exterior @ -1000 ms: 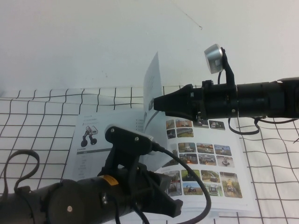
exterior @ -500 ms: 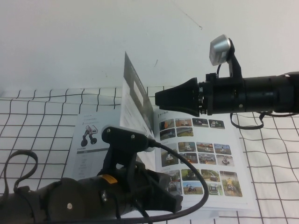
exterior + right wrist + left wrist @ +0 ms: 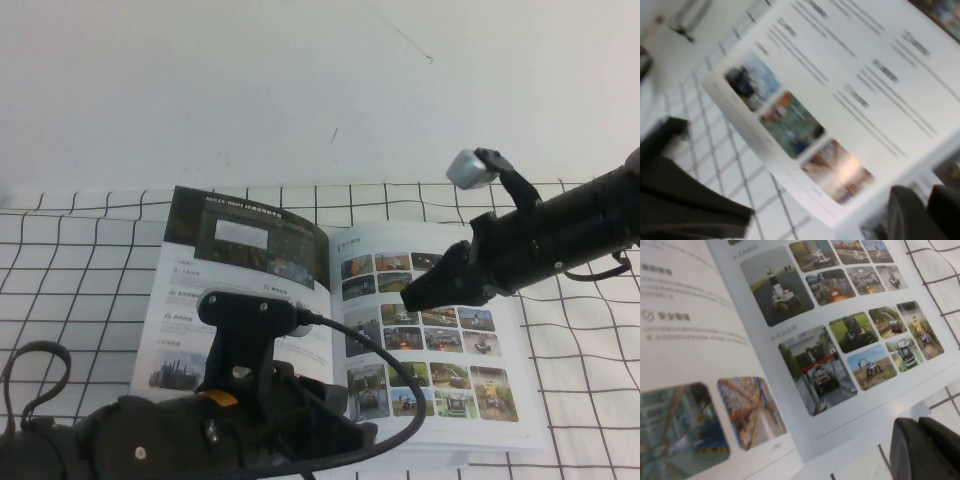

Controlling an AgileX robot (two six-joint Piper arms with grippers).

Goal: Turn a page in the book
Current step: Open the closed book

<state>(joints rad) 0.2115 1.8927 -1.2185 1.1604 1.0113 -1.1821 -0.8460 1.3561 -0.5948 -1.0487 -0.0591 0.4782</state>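
- The right end effector (image 3: 412, 296) hovers over the photo-grid page of the book (image 3: 440, 340), its fingers together and holding nothing.
- The left end effector (image 3: 365, 435) sits low at the book's near edge; whether its fingers are apart, I cannot tell.
- The page (image 3: 245, 270) is still coming down over the book's left side, dark banner up, on the gridded table (image 3: 80, 260).

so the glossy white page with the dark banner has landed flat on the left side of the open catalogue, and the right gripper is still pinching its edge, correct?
Not quite. The glossy white page with the dark banner is still coming down over the left of the open soft-bound catalogue, and the right gripper holds nothing: the high view shows it above the photo-grid page, clear of that leaf. The left gripper sits by the catalogue's near edge.
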